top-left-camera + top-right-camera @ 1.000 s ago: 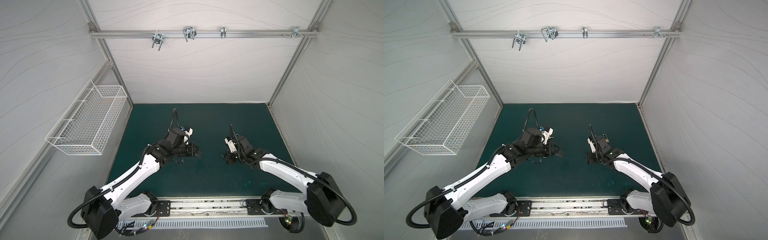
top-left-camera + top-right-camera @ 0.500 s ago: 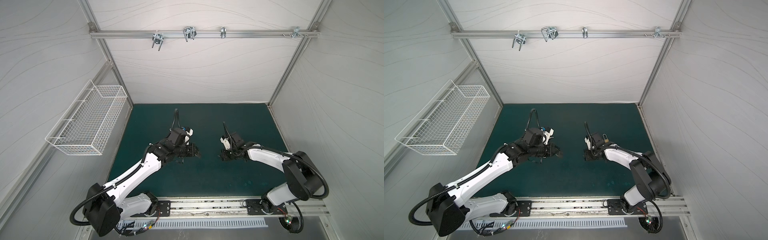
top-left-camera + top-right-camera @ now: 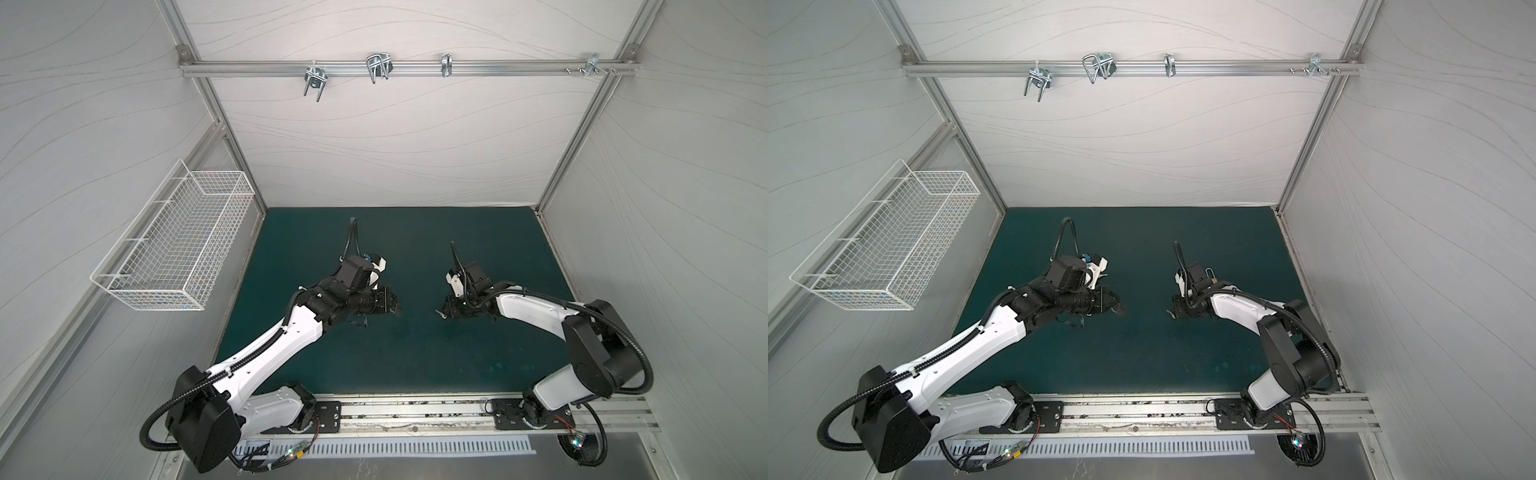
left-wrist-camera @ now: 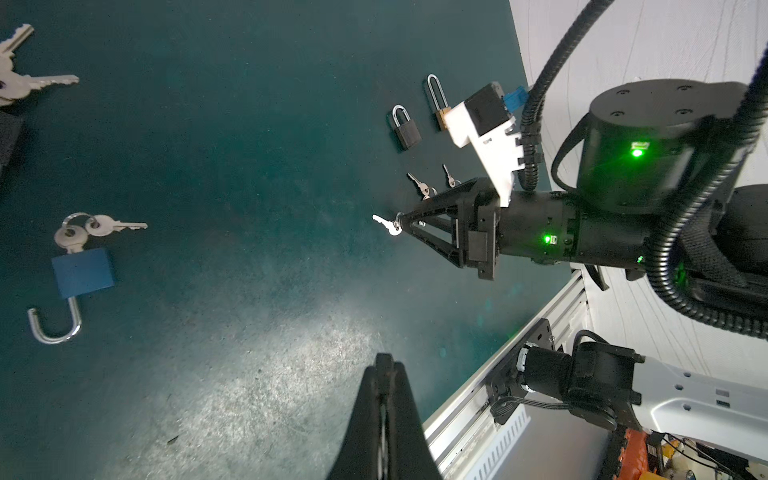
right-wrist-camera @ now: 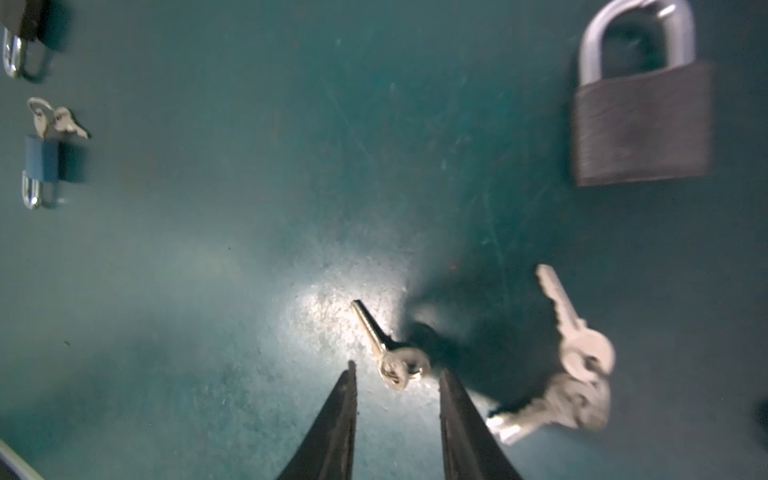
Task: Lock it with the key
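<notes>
Right wrist view shows the right tool [image 5: 397, 369] part open, small key [image 5: 386, 349] loose between its tips; left tool [image 4: 384, 359] is shut, empty. Pickup seems in hand: next, pinch the key's head squarely.

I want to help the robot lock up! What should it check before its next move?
1. Right claw open: ok, tips stand apart.
2. Small key lined up between the tips: ok, but not gripped.
3. Left claw shut and empty: ok.
4. Blue padlock locked: not ok, its shackle is swung open and a key seems to sit in it.
5. Grey padlock shackle closed: ok.
6. Small key fits which lock: cannot tell.
</notes>
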`<state>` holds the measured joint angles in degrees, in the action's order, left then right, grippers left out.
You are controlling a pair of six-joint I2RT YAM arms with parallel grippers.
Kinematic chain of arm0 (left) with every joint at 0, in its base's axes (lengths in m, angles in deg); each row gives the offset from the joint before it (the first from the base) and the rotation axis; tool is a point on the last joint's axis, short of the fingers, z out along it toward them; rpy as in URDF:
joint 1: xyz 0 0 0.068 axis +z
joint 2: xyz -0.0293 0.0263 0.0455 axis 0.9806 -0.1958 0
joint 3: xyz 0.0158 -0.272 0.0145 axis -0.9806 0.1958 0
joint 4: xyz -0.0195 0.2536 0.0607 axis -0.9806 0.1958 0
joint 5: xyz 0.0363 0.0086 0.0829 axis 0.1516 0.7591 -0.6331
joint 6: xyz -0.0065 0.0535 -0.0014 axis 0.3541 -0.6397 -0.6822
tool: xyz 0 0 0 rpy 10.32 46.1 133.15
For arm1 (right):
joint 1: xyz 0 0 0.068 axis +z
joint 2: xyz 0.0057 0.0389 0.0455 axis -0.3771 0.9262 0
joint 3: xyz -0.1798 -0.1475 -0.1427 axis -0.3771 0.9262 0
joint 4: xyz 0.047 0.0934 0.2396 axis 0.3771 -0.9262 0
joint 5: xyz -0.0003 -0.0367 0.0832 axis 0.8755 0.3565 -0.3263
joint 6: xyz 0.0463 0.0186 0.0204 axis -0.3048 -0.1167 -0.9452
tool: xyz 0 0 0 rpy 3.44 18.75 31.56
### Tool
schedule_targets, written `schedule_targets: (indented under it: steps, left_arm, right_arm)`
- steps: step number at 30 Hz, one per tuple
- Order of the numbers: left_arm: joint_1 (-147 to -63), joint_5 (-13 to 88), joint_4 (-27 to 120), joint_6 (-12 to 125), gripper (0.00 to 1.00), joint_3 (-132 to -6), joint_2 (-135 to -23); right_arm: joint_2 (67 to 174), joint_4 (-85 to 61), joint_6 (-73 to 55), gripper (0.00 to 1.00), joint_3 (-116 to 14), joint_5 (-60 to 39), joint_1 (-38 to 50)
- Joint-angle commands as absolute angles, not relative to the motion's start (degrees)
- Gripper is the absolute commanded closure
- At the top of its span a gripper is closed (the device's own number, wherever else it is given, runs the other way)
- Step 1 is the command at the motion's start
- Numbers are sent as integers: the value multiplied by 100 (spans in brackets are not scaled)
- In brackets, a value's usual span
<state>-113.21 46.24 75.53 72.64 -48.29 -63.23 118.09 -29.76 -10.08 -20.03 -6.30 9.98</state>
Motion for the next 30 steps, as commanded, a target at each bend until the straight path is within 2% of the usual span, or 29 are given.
schedule_targets:
  steps: [1,4,5,9,12,13,15,20,25,30]
  left_arm:
    - [-11065,4980,7125,7501,100,-4877,-6230]
    - [-10767,5447,6745,7701,100,-4655,-6138]
    - [-10736,5493,6711,7697,100,-4624,-6120]
    - [-10708,5891,6397,7812,100,-4486,-6117]
    - [-10708,6334,5896,8046,100,-4383,-6188]
    - [-10720,6462,5751,8120,100,-4381,-6220]
    - [-10773,6681,5444,8262,100,-4379,-6282]
    - [-10915,7123,5131,8381,100,-4557,-6491]
    - [-11225,7247,5444,8078,100,-4858,-6675]
    - [-11228,7368,5358,8146,100,-4893,-6766]
  right_arm:
    - [11061,-3159,-792,63,-2000,-253,1000]
    - [10280,-2989,-556,62,-1928,-494,1082]
    - [9977,-2837,-442,59,-1867,-689,1137]
    - [9198,-2435,272,39,-1920,-1325,1623]
    - [8998,-2218,629,11,-2026,-2091,1933]
    - [8969,-2226,737,6,-2083,-2187,2044]
    - [8967,-2468,1096,1,-2263,-2063,2318]
    - [9052,-3012,1698,1,-2477,-1915,2495]
    - [9136,-3576,2135,1,-2800,-1685,2637]
    - [9135,-3794,2364,5,-2892,-1220,2865]
